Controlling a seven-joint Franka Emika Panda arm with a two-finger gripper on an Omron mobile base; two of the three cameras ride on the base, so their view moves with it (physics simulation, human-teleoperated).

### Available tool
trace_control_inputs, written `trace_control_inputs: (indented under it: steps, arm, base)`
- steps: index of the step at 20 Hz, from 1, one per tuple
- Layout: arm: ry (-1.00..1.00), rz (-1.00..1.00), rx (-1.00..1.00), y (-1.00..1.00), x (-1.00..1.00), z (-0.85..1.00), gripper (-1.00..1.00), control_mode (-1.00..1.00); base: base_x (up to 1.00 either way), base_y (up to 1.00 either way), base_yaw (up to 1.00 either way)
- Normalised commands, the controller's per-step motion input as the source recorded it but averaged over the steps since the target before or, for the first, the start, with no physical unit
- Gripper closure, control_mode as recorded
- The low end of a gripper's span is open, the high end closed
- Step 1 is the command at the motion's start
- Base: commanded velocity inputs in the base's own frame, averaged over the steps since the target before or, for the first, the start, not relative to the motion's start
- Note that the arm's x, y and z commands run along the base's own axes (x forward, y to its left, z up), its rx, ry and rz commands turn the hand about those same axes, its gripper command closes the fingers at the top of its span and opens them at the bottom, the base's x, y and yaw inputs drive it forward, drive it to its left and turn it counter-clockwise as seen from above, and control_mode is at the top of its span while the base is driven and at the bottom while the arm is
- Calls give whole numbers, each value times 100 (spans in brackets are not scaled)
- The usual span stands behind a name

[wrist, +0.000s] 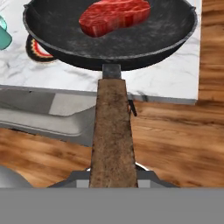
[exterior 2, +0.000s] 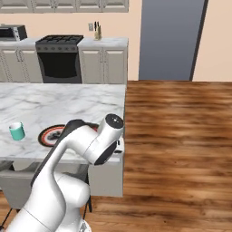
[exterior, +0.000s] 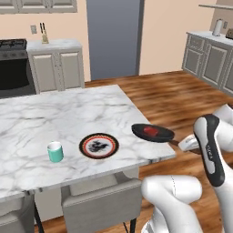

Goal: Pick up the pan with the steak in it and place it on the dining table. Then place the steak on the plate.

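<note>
The black pan [exterior: 153,133] hangs over the near right corner of the dining table [exterior: 68,113]; I cannot tell whether it touches the marble. The red steak [exterior: 150,132] lies inside it, clear in the hand view as well [wrist: 114,16]. My gripper [exterior: 186,144] is shut on the pan's long brown handle [wrist: 112,135], off the table's right edge. The red-rimmed plate [exterior: 99,145] lies flat on the table just left of the pan. In the right base view my arm covers the pan, and part of the plate [exterior 2: 49,135] shows beside it.
A teal cup [exterior: 55,152] stands on the table left of the plate. Grey stools [exterior: 102,202] are tucked under the near edge. A stove [exterior: 13,68] and cabinets line the far wall, with more cabinets [exterior: 209,54] at the right. Wood floor lies to the right.
</note>
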Motion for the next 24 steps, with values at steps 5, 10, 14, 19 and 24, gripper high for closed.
trace_control_inputs:
  steps: [5,10,14,19,24]
  arm:
    - [-4,4,-2,11,37,-35,100,-100]
    - [-7,6,0,12,56,-37,100,-100]
    - [-12,6,-2,9,59,-37,100,-100]
    - [-8,5,-1,-2,32,-37,100,-100]
    - [-10,2,0,-7,8,-22,100,-100]
  base:
    - [0,0,0]
    - [0,0,0]
    - [0,0,0]
    - [0,0,0]
    - [0,0,0]
